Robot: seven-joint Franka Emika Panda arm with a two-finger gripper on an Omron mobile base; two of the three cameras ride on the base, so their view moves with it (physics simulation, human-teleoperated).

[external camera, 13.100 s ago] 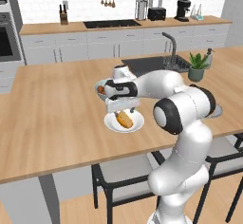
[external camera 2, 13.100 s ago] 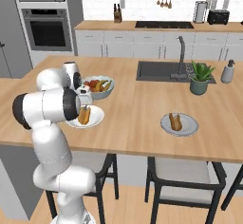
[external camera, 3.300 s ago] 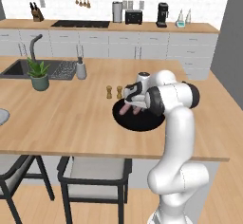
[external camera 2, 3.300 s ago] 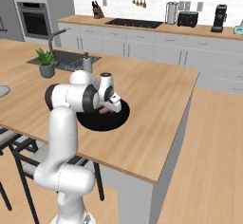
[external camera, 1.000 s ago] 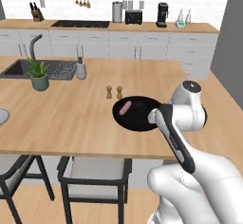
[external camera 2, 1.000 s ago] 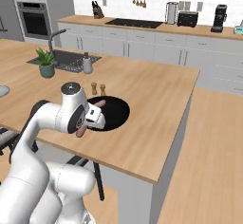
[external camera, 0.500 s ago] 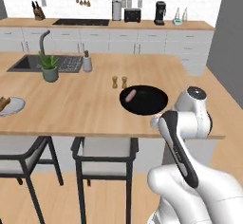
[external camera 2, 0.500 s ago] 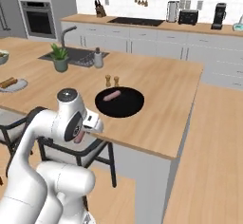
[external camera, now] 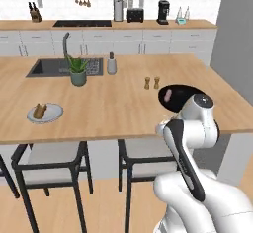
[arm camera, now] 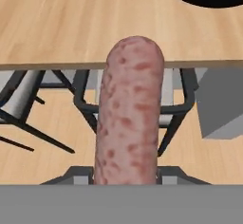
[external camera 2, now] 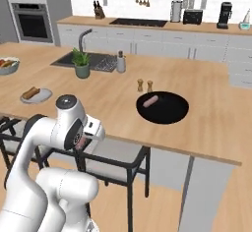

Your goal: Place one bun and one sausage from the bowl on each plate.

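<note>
Your gripper (arm camera: 126,178) is clamped on a sausage (arm camera: 127,114), held off the counter edge above the stools. Another sausage (external camera 2: 150,100) sits in the black bowl (external camera 2: 170,113). Carry yours level to the plate (external camera 2: 40,97) with the bun (external camera 2: 31,92), and set it down beside that, I'd say.

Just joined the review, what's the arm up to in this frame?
The end effector is shut on a sausage, held off the counter's front edge, above the stools. A second sausage lies in the black bowl. The nearer plate already holds food, a bun by the look of it, so the sausage is probably headed there.
</note>
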